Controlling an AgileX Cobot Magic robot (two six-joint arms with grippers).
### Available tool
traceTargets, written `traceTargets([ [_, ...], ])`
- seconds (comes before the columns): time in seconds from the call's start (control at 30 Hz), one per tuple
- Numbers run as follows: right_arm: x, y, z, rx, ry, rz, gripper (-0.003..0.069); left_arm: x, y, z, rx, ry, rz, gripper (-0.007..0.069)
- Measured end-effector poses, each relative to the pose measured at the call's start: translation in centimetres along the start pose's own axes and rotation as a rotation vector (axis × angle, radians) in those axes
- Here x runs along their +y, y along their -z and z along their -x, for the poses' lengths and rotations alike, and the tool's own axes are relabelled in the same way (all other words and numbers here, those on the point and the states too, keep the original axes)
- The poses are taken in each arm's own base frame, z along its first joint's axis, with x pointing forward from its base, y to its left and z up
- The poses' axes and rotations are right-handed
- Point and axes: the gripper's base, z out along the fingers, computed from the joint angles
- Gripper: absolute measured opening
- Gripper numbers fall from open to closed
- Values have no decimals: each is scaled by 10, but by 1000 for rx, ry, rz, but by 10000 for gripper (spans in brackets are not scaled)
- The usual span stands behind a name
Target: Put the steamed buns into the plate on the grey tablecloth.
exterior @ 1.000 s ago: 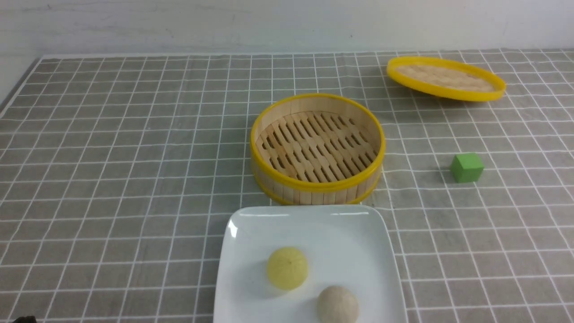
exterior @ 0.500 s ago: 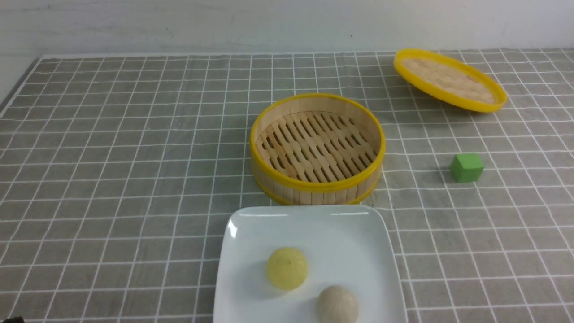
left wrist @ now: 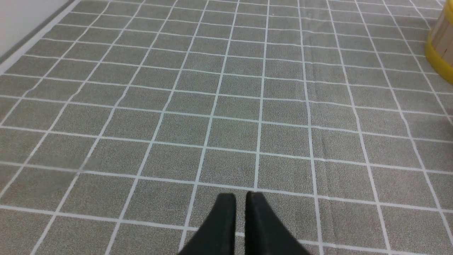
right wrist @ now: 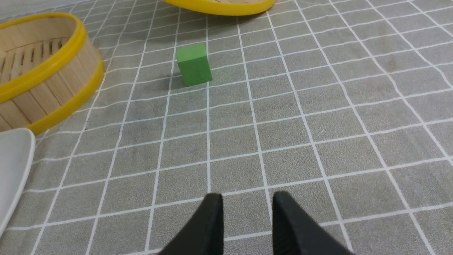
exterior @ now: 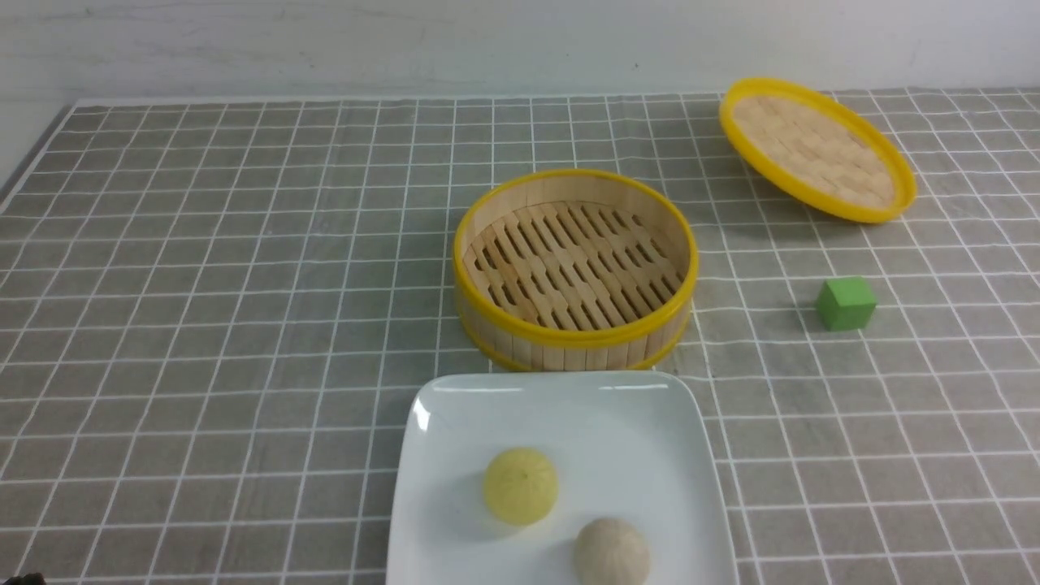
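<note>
Both steamed buns lie in the white square plate (exterior: 650, 422) at the near edge of the grey tablecloth (exterior: 244, 284): the pale yellow bun (exterior: 520, 485) near the middle, the beige bun (exterior: 611, 552) at the front right. In the left wrist view my left gripper (left wrist: 240, 196) hangs over bare cloth, fingers almost together with only a thin slit and nothing between them. My right gripper (right wrist: 247, 198) is open and empty over the cloth, with the plate's corner (right wrist: 14, 159) off to one side. Neither gripper shows in the front view.
The empty bamboo steamer basket (exterior: 575, 268) stands just behind the plate. Its yellow-rimmed lid (exterior: 816, 150) sits tilted at the back right. A green cube (exterior: 846, 303) lies right of the steamer, ahead of the right gripper (right wrist: 194, 63).
The lid has tipped up more steeply, its woven face turning toward the front camera. Buns, plate, steamer and cube have not moved.
</note>
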Motion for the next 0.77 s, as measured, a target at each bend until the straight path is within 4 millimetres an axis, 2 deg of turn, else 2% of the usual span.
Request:
traceTargets([
  [0.77,0,0,0,0,0,0,229,0,0,0,0,-1,0,96],
])
